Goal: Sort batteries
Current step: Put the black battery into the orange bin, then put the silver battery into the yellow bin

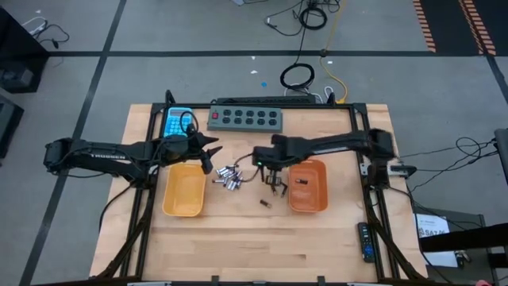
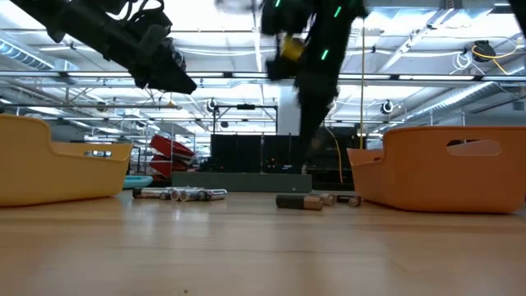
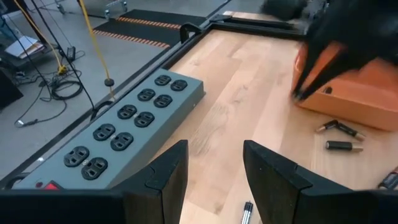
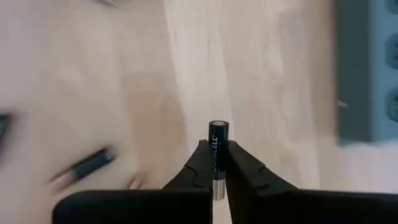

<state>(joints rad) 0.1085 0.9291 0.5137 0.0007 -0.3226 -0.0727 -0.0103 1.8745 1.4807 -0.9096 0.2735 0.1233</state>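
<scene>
The left claw (image 1: pixel 208 152) is held open and empty above the table (image 1: pixel 238 246), by the yellow tray (image 1: pixel 183 191), presumably kept waiting clear of the work. Silvery batteries (image 1: pixel 228 176) are heaped between the trays, three dark batteries (image 1: pixel 266 204) lying apart. The right claw (image 4: pixel 217 163) is clamped on a black battery (image 4: pixel 217 144), just beside the orange tray (image 1: pixel 308 189), likely its destination.
</scene>
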